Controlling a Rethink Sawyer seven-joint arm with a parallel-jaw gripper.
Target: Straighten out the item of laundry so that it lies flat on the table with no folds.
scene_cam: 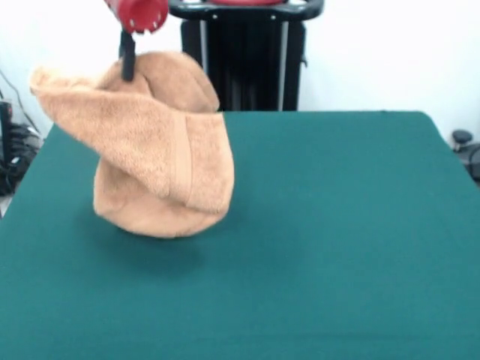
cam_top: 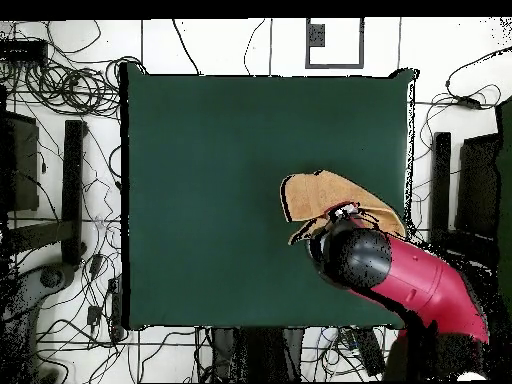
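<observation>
towel [scene_cam: 161, 161] hanging from hand [scene_cam: 127, 67], above table [scene_cam: 337, 225], left side

You've got a light orange-tan terry towel [scene_cam: 161, 161] with a woven band stripe near one edge, on plain dark green table [scene_cam: 337, 225] cloth. Arm [cam_top: 420, 280] is red and black.
</observation>
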